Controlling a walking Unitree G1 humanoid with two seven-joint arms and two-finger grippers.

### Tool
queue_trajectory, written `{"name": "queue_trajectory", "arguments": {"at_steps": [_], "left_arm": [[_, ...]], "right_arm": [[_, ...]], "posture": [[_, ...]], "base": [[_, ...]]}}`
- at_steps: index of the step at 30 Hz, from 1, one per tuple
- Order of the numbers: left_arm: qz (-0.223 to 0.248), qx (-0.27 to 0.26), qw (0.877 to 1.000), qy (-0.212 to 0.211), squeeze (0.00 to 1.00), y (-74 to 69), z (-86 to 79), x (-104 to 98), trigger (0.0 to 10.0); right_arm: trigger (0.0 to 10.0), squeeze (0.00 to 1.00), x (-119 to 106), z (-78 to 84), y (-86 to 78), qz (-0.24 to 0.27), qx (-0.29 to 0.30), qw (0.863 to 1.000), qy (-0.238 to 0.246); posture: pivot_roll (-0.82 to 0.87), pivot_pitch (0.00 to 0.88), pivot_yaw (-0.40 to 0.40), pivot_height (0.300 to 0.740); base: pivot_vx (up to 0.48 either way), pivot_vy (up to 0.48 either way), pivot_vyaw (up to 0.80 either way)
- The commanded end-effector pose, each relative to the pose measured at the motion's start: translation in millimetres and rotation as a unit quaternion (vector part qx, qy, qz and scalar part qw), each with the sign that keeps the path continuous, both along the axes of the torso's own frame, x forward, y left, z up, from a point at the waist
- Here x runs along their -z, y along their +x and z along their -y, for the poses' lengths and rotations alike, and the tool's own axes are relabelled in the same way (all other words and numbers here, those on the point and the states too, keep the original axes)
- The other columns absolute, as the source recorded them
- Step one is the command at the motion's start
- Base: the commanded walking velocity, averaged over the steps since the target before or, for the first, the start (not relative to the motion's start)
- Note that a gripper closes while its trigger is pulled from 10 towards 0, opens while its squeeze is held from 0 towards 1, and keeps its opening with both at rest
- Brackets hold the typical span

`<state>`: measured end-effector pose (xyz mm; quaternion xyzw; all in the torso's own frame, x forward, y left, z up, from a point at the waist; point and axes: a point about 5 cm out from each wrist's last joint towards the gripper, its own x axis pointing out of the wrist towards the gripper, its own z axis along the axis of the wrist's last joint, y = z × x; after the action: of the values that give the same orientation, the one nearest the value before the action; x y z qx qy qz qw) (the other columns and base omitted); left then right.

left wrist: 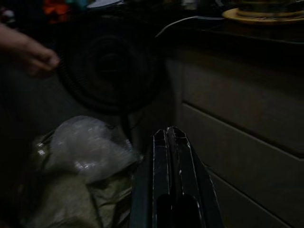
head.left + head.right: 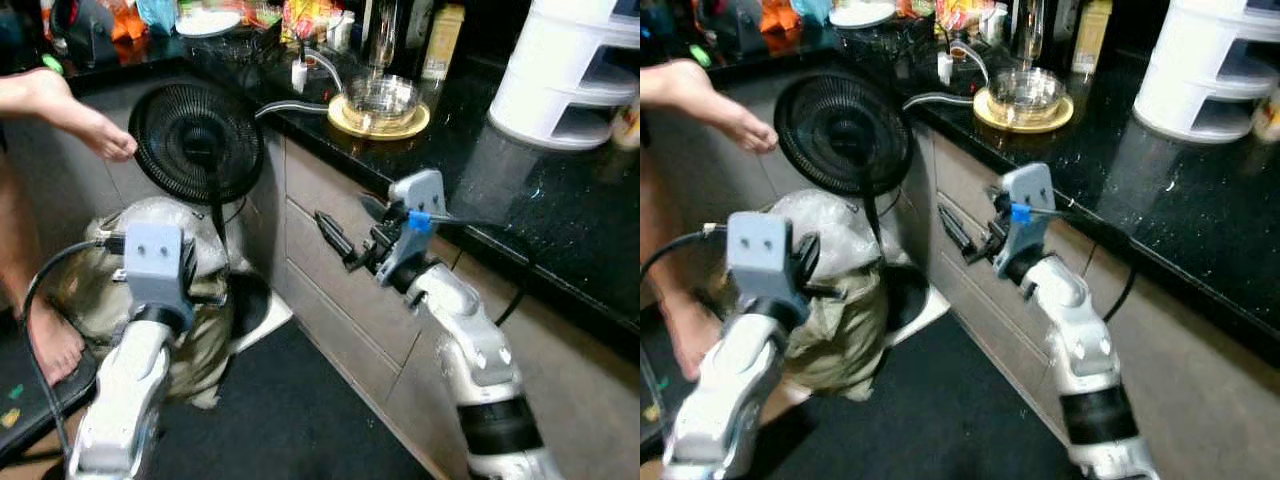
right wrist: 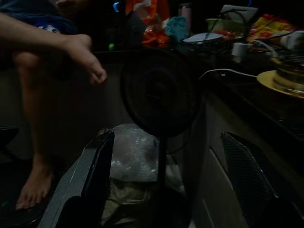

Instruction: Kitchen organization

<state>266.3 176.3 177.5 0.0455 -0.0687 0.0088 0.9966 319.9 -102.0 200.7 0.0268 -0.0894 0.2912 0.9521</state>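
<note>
Farthest to the left of both grippers, a person's raised bare foot is beside the rim of a black fan [image 2: 200,140], and the other foot [image 2: 50,345] stands on the floor below it. Just right of the foot and low down, the left gripper [image 1: 173,156] points toward a clear plastic bag [image 1: 88,147] lying on a pile of olive cloth [image 2: 195,330]; its two black fingers are pressed flat together with nothing between them. Beyond those fingertips the fan stands upright in the corner, its stem rising behind the bag.

Right of the fan, the right gripper [image 2: 340,235] is raised in front of the grey drawer fronts [image 2: 340,290], level with the upper drawer. Its fingers [image 3: 102,166] are spread wide apart and hold nothing, with the fan and the bag showing in the gap between them. Above and beyond this gripper, on the black countertop [image 2: 560,210], a glass bowl [image 2: 380,98] sits on a yellow plate [image 2: 345,118]. Farther right on the same counter stands a white drawer unit [image 2: 560,75].
</note>
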Motion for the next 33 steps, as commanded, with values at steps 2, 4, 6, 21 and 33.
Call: {"name": "queue_trajectory", "arguments": {"at_steps": [2,4,6,21,33], "left_arm": [[0.003,0.008,1.000,-0.004,0.00,1.4,1.9,-0.6,10.0],[0.004,0.010,1.000,-0.004,0.00,1.8,2.6,-1.7,10.0],[0.005,0.009,1.000,-0.004,0.00,2.3,2.8,-1.9,10.0],[0.005,0.009,1.000,-0.008,0.00,3.0,1.7,-4.6,10.0],[0.007,0.011,1.000,-0.010,0.00,3.8,1.7,-5.8,10.0]], "right_arm": [[10.0,0.00,-0.2,3.2,2.7,-0.001,0.009,1.000,0.002],[10.0,0.00,-0.9,3.6,3.2,-0.001,0.010,1.000,0.002],[10.0,0.00,-1.1,3.7,3.8,-0.001,0.010,1.000,0.002],[10.0,0.00,-2.5,-0.5,3.2,0.005,-0.001,1.000,-0.004],[10.0,0.00,-0.6,0.5,6.7,-0.007,0.015,1.000,-0.003]], "posture": [[0.08,0.000,-0.049,0.740],[0.08,0.000,-0.050,0.740],[0.08,0.000,-0.050,0.740],[0.09,0.000,-0.042,0.740],[0.09,0.000,-0.039,0.740]], "base": [[0.000,0.000,0.00],[0.000,0.000,0.00],[0.000,0.000,0.00],[0.000,0.000,0.53],[0.000,0.000,0.13]]}}
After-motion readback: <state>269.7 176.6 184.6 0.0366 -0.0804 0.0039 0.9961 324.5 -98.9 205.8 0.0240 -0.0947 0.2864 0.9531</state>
